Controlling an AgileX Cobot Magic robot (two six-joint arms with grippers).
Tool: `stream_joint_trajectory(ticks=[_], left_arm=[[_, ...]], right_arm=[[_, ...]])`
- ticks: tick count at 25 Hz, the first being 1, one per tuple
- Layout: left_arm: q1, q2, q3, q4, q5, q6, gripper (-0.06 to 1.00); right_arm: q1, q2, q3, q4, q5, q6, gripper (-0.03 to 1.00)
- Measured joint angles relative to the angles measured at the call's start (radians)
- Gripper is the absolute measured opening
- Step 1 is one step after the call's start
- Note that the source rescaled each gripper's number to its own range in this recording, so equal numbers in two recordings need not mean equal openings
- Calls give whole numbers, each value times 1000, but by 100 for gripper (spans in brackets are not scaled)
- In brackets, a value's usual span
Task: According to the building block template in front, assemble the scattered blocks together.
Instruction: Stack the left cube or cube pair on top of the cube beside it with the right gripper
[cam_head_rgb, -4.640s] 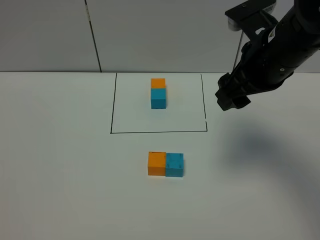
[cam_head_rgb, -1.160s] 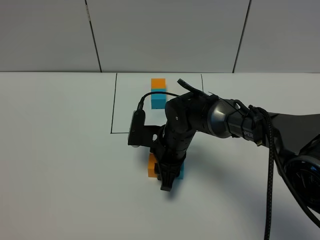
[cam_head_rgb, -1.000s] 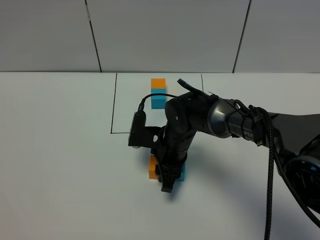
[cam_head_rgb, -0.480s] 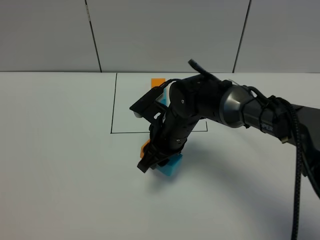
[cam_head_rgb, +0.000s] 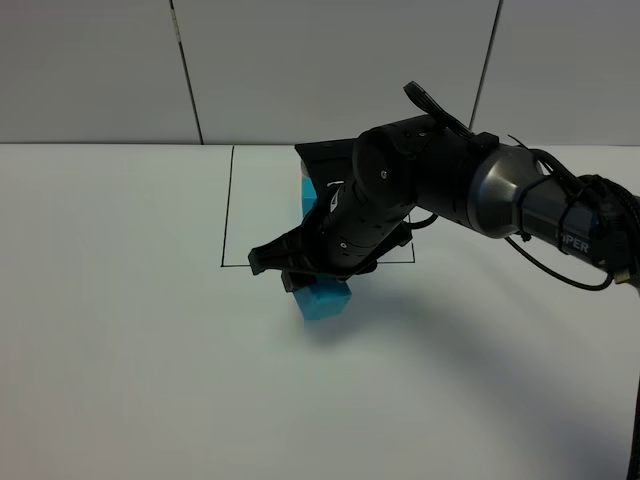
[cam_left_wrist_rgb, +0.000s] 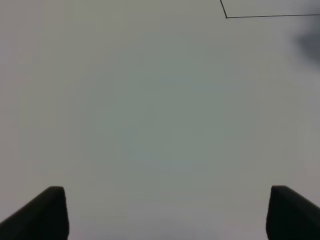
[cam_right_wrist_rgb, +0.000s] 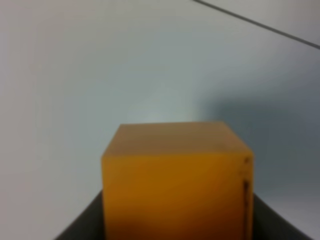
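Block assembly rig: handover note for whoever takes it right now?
Right gripper: shut on the orange block, lifted off the table, with the cyan block joined beside it.
Left gripper: open, empty, over bare table.
Template: inside the black rectangle, mostly hidden by the right arm.
Done: the two loose blocks are joined and picked up.
Left: probably set the pair down oriented like the template, then release.
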Motion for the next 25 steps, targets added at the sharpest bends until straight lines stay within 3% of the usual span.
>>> stream_joint_trajectory(ticks=[6,13,18,25], left_arm=[[0,0,0,0,0,0,84],[0,0,0,0,0,0,84],[0,0,0,0,0,0,84],[0,0,0,0,0,0,84]], right_arm=[[-2,0,0,-11,-36,224,44],[-2,-1,65,-141,-90,468,44],[-2,-1,136,-204,-152,542,44],[33,51,139,-274,-163,591,44]])
